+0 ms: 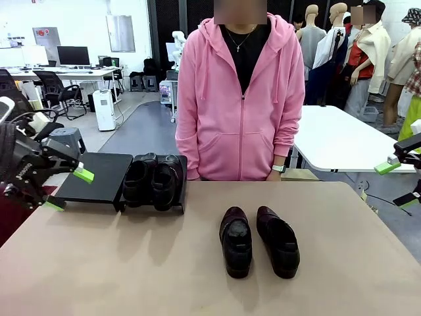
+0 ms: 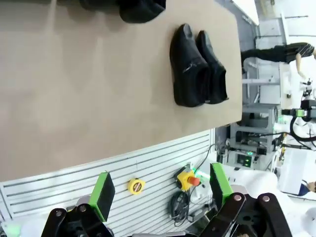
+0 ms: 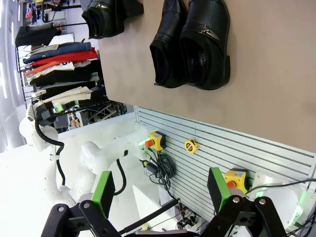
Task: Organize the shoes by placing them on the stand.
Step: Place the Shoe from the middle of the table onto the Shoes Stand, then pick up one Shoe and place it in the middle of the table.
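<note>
Edges crop much of both white robot arms in the front view: the left gripper [image 1: 69, 189], black with green pads, comes in at the picture's left with most of its arm out of frame. The right gripper [image 1: 398, 184] pokes in at the right edge, showing little more than its two green-tipped fingers. The low matte-black rectangular stand [image 1: 99, 172] sits at the far left of the tan tabletop [image 1: 131, 270]. Its near left corner is hidden behind the left gripper. Its right end is covered by two glossy black leather loafers [image 1: 140, 179] standing side by side and touching. The top edge of the left wrist view cuts those two [image 2: 140, 7] down to a dark sliver. The other two glossy black loafers [image 1: 236, 242] lie on the bare tabletop right of centre, well apart from the stand, just beside each other. A person in a pink zip hoodie [image 1: 240, 99] stands at the far edge, forearms dropping behind the table so the hands are hard to make out. Both grippers hover off the table's sides, fingers pointing inward toward the middle, touching nothing. In the wrist views the left gripper [image 2: 162, 190] and right gripper [image 3: 160, 190] each show jaws spread wide and holding nothing.
</note>
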`<act>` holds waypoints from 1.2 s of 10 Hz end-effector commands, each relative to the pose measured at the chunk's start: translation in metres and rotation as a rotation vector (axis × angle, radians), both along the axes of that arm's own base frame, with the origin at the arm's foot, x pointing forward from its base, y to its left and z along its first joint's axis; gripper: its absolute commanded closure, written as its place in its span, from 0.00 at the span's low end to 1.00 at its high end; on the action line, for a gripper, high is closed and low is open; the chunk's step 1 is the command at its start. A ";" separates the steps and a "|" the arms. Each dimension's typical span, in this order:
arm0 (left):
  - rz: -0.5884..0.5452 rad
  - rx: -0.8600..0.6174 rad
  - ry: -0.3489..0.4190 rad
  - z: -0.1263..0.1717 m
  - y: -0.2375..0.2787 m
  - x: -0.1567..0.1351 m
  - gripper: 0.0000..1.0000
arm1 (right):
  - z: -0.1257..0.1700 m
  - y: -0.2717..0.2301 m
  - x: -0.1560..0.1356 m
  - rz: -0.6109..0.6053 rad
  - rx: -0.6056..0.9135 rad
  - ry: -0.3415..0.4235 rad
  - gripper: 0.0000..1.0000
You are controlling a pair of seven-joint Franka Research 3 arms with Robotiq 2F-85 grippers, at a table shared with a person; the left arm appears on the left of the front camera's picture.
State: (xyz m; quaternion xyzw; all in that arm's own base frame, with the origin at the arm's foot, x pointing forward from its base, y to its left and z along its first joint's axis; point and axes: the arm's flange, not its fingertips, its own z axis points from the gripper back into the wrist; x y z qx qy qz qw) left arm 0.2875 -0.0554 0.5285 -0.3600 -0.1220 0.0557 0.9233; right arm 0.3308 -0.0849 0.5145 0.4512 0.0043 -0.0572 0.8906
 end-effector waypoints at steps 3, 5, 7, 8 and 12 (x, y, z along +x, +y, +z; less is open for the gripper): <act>-0.005 -0.020 -0.002 0.002 0.001 -0.003 0.00 | 0.004 0.000 -0.001 -0.004 -0.006 0.014 0.00; -0.005 -0.020 -0.002 0.002 0.001 -0.003 0.00 | 0.004 0.000 -0.001 -0.004 -0.006 0.014 0.00; -0.005 -0.020 -0.002 0.002 0.001 -0.003 0.00 | 0.004 0.000 -0.001 -0.004 -0.006 0.014 0.00; -0.005 -0.020 -0.002 0.002 0.001 -0.003 0.00 | 0.004 0.000 -0.001 -0.004 -0.006 0.014 0.00; -0.005 -0.020 -0.002 0.002 0.001 -0.003 0.00 | 0.000 0.189 0.089 0.349 -0.414 0.117 0.00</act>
